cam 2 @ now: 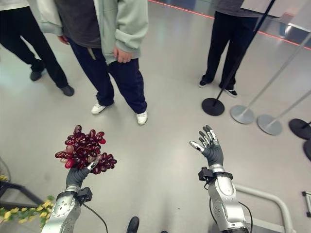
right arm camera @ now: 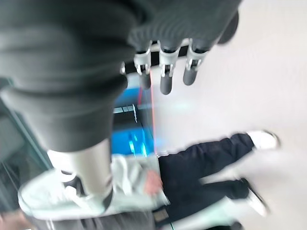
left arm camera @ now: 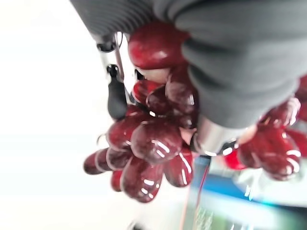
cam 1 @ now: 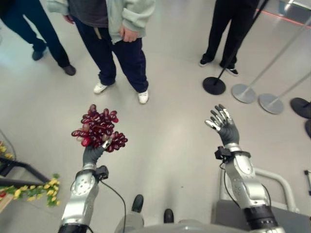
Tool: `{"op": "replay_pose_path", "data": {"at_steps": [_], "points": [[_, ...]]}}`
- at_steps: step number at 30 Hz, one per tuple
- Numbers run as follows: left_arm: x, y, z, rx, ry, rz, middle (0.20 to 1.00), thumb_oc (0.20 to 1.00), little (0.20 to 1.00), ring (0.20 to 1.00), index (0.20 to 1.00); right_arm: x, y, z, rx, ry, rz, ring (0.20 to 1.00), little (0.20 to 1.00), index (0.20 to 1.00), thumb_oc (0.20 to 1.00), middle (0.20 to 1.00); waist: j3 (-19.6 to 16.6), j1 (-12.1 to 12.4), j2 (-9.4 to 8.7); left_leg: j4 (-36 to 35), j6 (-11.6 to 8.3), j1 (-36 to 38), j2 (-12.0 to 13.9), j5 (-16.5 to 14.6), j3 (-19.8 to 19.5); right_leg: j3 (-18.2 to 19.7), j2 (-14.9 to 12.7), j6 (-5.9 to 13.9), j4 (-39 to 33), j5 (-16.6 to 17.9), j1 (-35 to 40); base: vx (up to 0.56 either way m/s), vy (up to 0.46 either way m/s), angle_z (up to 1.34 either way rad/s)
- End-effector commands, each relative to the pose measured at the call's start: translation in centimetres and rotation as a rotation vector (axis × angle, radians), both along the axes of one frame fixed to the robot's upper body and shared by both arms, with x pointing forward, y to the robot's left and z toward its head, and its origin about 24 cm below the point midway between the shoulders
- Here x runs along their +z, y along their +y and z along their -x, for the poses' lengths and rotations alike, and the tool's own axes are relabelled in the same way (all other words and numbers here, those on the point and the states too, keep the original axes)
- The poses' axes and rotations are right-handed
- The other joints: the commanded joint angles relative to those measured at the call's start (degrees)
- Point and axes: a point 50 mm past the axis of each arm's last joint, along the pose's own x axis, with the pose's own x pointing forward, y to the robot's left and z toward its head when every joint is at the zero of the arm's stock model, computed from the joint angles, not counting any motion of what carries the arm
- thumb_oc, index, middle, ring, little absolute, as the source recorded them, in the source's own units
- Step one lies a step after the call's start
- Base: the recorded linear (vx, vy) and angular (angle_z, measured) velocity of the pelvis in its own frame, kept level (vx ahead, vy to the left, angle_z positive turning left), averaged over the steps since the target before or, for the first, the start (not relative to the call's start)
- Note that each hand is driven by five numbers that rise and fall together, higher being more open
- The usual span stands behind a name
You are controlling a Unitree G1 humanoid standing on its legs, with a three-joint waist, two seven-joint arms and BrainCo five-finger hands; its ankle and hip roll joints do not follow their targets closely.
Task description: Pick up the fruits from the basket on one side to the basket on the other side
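Dark-red grapes [cam 1: 98,128] sit bunched in my left hand [cam 1: 92,154], fingers curled up around them, raised over the bare grey floor [cam 1: 165,141]; from the head the cluster hides most of those fingers, while my left wrist view shows them pressed among the berries. My right hand [cam 1: 223,126] is lifted, fingers spread and holding nothing, toward a person in a pale jacket [cam 2: 119,24] whose upper body is cut off

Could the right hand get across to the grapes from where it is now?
Probably yes. The right hand is open, holds nothing, and only bare floor lies between it and the grapes. But the left hand is already shut on the bunch, so taking it would mean a handover.
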Motion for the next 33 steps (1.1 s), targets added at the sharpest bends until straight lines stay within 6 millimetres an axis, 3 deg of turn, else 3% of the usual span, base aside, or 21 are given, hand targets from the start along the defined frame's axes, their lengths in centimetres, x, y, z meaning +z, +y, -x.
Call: {"op": "replay_pose_path", "data": {"at_steps": [1, 2, 3, 6, 9, 10, 13, 16, 19, 22, 23, 24, 25, 26, 28, 29, 30, 32, 33], "points": [[3.9, 2.5, 0.0, 0.082, -0.215, -0.024, 0.200, 0.200, 0.200, 0.200, 0.200, 2.9, 0.5, -0.6, 0.031, -0.141, 0.022, 1.000, 1.000, 1.000, 1.000, 1.000, -0.58, 0.34, -0.96, 4.75, 2.54, 3.82, 5.89, -10.45, 12.59, -1.74, -4.94, 5.89, -2.17, 2.75, -5.01, 0.03, 0.151, 1.42], [3.7, 2.7, 0.2, 0.096, -0.207, -0.018, 0.200, 0.200, 0.200, 0.200, 0.200, 2.7, 0.5, -0.7, 0.034, -0.125, 0.037, 1.000, 1.000, 1.000, 1.000, 1.000, -1.29, 0.81, -0.94, 4.05, 1.05, 3.81, 10.10, -8.57, 14.33, -3.67, -6.92, 6.57, -2.38, 2.92, -4.30, 0.04, 0.092, 0.57], [3.7, 2.7, 0.2, 0.096, -0.206, -0.018, 0.200, 0.200, 0.200, 0.200, 0.200, 2.7, 0.5, -0.7, 0.035, -0.124, 0.038, 1.000, 1.000, 1.000, 1.000, 1.000, -1.29, 0.64, -0.85, 3.97, 0.93, 3.90, 10.19, -8.60, 14.14, -3.87, -6.82, 6.53, -2.36, 2.80, -4.16, 0.05, 0.164, 0.57], [3.2, 2.6, 0.3, 0.101, -0.184, -0.004, 0.200, 0.200, 0.200, 0.200, 0.200, 2.6, 0.3, -0.5, 0.026, -0.120, 0.033, 1.000, 1.000, 1.000, 1.000, 1.000, -1.54, 0.33, -0.41, 3.77, -1.73, 5.23, 17.69, -5.37, 19.94, -9.01, -9.81, 7.60, -0.99, 2.31, -2.72, 0.04, 0.179, 0.93], [3.0, 2.4, 0.2, 0.094, -0.176, 0.000, 0.200, 0.200, 0.200, 0.200, 0.200, 2.6, 0.4, -0.5, 0.023, -0.120, 0.039, 1.000, 1.000, 1.000, 1.000, 1.000, -2.26, 0.44, 0.05, 4.84, -3.62, 6.70, 22.18, -4.54, 24.83, -14.00, -11.95, 8.38, 0.04, 1.61, -0.31, 0.07, 0.218, 0.87], [2.9, 2.4, 0.2, 0.088, -0.168, -0.002, 0.200, 0.200, 0.200, 0.200, 0.200, 2.4, 0.3, -0.4, 0.017, -0.110, 0.043, 1.000, 1.000, 1.000, 1.000, 1.000, -2.66, 0.53, 0.16, 5.16, -4.12, 7.10, 22.58, -4.98, 25.11, -15.29, -12.39, 8.55, -0.02, 1.50, 0.52, 0.13, 0.207, 1.16], [2.8, 2.3, 0.3, 0.075, -0.161, -0.011, 0.200, 0.200, 0.200, 0.200, 0.200, 2.2, 0.6, 0.0, 0.029, -0.105, 0.008, 1.000, 1.000, 1.000, 1.000, 1.000, -3.21, 1.52, -0.11, 8.01, -3.81, 6.17, 20.97, -9.26, 23.87, -17.57, -15.02, 9.80, 1.24, 1.36, 2.74, 0.15, 0.265, 1.10], [3.9, 2.2, -0.2, 0.032, -0.184, -0.080, 0.200, 0.200, 0.200, 0.200, 0.200, 1.7, 0.4, 0.1, -0.006, -0.098, -0.039, 1.000, 1.000, 1.000, 1.000, 1.000, -2.20, 2.34, -1.73, 4.38, -2.76, 5.64, 17.72, -8.48, 21.52, -18.27, -17.20, 11.12, 5.64, 4.51, 1.20, 0.06, 0.246, 0.88], [4.8, 2.3, -0.4, 0.020, -0.211, -0.128, 0.200, 0.200, 0.200, 0.200, 0.200, 1.8, 0.2, 0.2, -0.024, -0.108, -0.052, 1.000, 1.000, 1.000, 1.000, 1.000, -1.79, 2.70, -2.53, 2.58, -0.23, 5.16, 13.99, -8.72, 18.74, -16.23, -19.52, 12.53, 10.26, 9.15, -0.44, 0.13, 0.307, 0.78], [5.1, 2.4, -0.7, 0.017, -0.215, -0.152, 0.200, 0.200, 0.200, 0.200, 0.200, 1.6, 0.4, 0.4, -0.027, -0.100, -0.052, 1.000, 1.000, 1.000, 1.000, 1.000, -1.55, 2.74, -2.37, -3.26, 1.93, 6.87, 10.87, -7.57, 16.14, -15.33, -21.33, 12.73, 16.79, 12.57, -3.05, 0.15, 0.339, 0.52], [5.2, 2.1, -0.8, 0.012, -0.220, -0.156, 0.200, 0.200, 0.200, 0.200, 0.200, 1.3, 0.5, 0.5, -0.024, -0.091, -0.041, 1.000, 1.000, 1.000, 1.000, 1.000, -1.35, 2.45, -2.23, -4.63, 2.81, 7.48, 9.40, -6.87, 15.13, -14.43, -22.70, 13.29, 19.36, 16.68, -3.45, 0.16, 0.328, 0.51], [5.2, 2.1, -0.9, 0.015, -0.217, -0.161, 0.200, 0.200, 0.200, 0.200, 0.200, 1.3, 0.5, 0.5, -0.027, -0.086, -0.034, 1.000, 1.000, 1.000, 1.000, 1.000, -1.03, 1.87, -1.49, -5.87, 3.44, 8.07, 8.98, -6.52, 14.24, -12.75, -22.74, 13.21, 21.20, 17.56, -4.33, 0.16, 0.282, 1.10], [5.1, 1.7, -1.1, 0.000, -0.216, -0.156, 0.200, 0.200, 0.200, 0.200, 0.200, 1.2, 0.4, 0.8, -0.034, -0.089, -0.038, 1.000, 1.000, 1.000, 1.000, 1.000, -1.24, 0.78, -0.72, -6.53, 3.89, 7.80, 8.43, -5.78, 12.91, -8.11, -19.60, 12.08, 22.67, 15.05, -5.38, 0.22, 0.321, 1.18], [5.2, 1.3, -1.4, -0.015, -0.226, -0.145, 0.200, 0.200, 0.200, 0.200, 0.200, 1.4, 0.4, 0.8, -0.026, -0.099, -0.038, 1.000, 1.000, 1.000, 1.000, 1.000, -0.84, -1.59, 0.10, -7.72, 4.00, 8.69, 7.34, -5.75, 10.99, -2.42, -13.98, 10.51, 23.53, 11.47, -9.45, 0.30, 0.341, 1.06], [5.2, 0.7, -1.6, -0.025, -0.235, -0.126, 0.200, 0.200, 0.200, 0.200, 0.200, 1.3, 0.7, 0.6, -0.007, -0.090, -0.026, 1.000, 1.000, 1.000, 1.000, 1.000, 0.13, -2.30, 1.30, -7.74, 4.25, 10.39, 6.34, -6.26, 8.22, -1.83, -9.52, 8.18, 25.03, 4.43, -13.60, 0.30, 0.265, 1.16], [5.3, 0.7, -1.7, -0.025, -0.236, -0.126, 0.200, 0.200, 0.200, 0.200, 0.200, 1.3, 0.7, 0.6, -0.007, -0.091, -0.026, 1.000, 1.000, 1.000, 1.000, 1.000, 0.06, -2.42, 1.43, -7.74, 4.20, 10.10, 6.44, -6.01, 8.08, -2.02, -9.43, 8.07, 24.80, 4.74, -13.71, 0.19, 0.078, 1.14], [5.3, 0.7, -1.7, -0.026, -0.237, -0.123, 0.200, 0.200, 0.200, 0.200, 0.200, 1.5, 0.9, 0.3, 0.008, -0.099, -0.026, 1.000, 1.000, 1.000, 1.000, 1.000, 0.63, -2.77, 1.50, -7.74, 4.29, 10.63, 6.44, -6.41, 7.13, -1.29, -6.58, 7.08, 23.19, 0.82, -15.60, 0.14, -0.009, 0.63], [5.0, 0.4, -1.9, -0.028, -0.230, -0.088, 0.200, 0.200, 0.200, 0.200, 0.200, 1.9, 1.2, -0.1, 0.021, -0.113, -0.020, 1.000, 1.000, 1.000, 1.000, 1.000, 1.29, -4.20, 1.09, -7.74, 4.69, 11.81, 4.58, -7.33, 4.32, 1.54, -0.72, 6.70, 17.30, 0.56, -20.07, 0.30, 0.014, 0.45], [4.9, 0.4, -2.0, -0.028, -0.229, -0.083, 0.200, 0.200, 0.200, 0.200, 0.200, 2.0, 1.2, -0.2, 0.025, -0.115, -0.016, 1.000, 1.000, 1.000, 1.000, 1.000, 1.25, -4.61, 0.66, -7.74, 4.89, 12.42, 3.14, -7.61, 2.92, 2.15, 0.89, 6.62, 12.14, 2.28, -20.27, 0.34, 0.011, 0.90]]}}
